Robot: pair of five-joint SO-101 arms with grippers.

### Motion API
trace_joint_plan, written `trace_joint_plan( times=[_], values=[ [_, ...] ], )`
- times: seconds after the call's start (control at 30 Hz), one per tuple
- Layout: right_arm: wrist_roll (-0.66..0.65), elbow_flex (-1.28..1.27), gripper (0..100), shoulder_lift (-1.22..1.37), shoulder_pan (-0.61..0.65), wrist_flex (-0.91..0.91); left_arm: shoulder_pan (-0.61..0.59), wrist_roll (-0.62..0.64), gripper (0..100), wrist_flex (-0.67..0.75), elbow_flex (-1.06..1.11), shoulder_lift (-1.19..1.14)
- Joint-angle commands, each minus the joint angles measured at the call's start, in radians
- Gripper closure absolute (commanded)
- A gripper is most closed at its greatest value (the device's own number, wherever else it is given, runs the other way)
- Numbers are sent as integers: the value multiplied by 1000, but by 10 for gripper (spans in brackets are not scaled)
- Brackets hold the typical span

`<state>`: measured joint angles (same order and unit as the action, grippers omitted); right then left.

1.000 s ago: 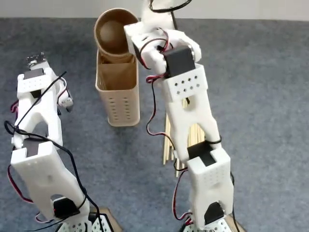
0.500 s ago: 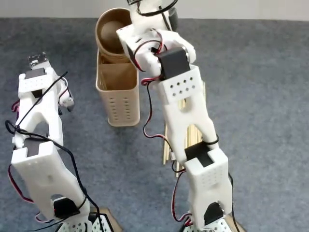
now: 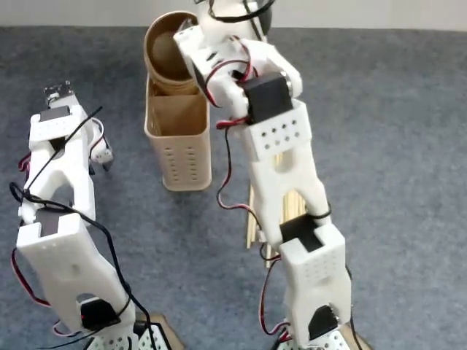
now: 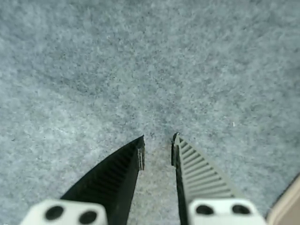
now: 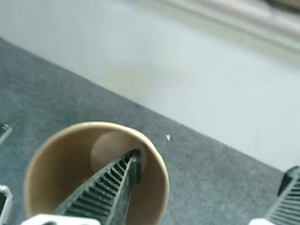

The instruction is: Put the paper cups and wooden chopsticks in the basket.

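covering wooden chopsticks (image 3: 253, 213), right arm (image 3: 286, 169), paper cup (image 3: 165, 52) at basket (image 3: 179, 159)

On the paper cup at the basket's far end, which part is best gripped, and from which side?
Probably the rim wall, from above. The cup stands mouth up at the far end of the basket, so one finger can go inside and one outside to pinch the thin wall. The right gripper is open, with neither finger inside the mouth.
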<state>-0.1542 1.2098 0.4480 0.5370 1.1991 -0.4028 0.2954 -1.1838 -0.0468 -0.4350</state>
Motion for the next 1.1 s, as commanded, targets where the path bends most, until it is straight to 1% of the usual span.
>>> trace_joint_plan(
  times=[0.0,0.1,0.17,0.5,0.6,0.7,0.8,0.87,0.9,1.0,1.07],
  values=[
    [-14,-1,563,-56,4,-18,31,11,870,14,-4,13],
    [-14,-1,563,-61,4,-10,31,11,870,14,-4,13],
    [-14,1,563,-64,4,30,31,11,870,14,-5,13],
    [-12,174,563,-262,48,367,33,11,870,14,-5,13],
    [-12,183,563,-302,59,443,33,11,870,14,-5,13],
    [-14,185,563,-305,56,478,33,11,870,14,-5,12],
    [-15,171,563,-294,54,453,33,11,870,14,-5,12],
    [-17,124,563,-257,54,400,31,11,870,14,-5,12],
    [-17,102,563,-232,53,358,31,11,870,12,-5,12],
    [-84,38,563,-150,45,202,30,11,870,9,-5,12],
    [-106,13,563,-87,41,82,30,11,870,9,-5,12]
  ],
)
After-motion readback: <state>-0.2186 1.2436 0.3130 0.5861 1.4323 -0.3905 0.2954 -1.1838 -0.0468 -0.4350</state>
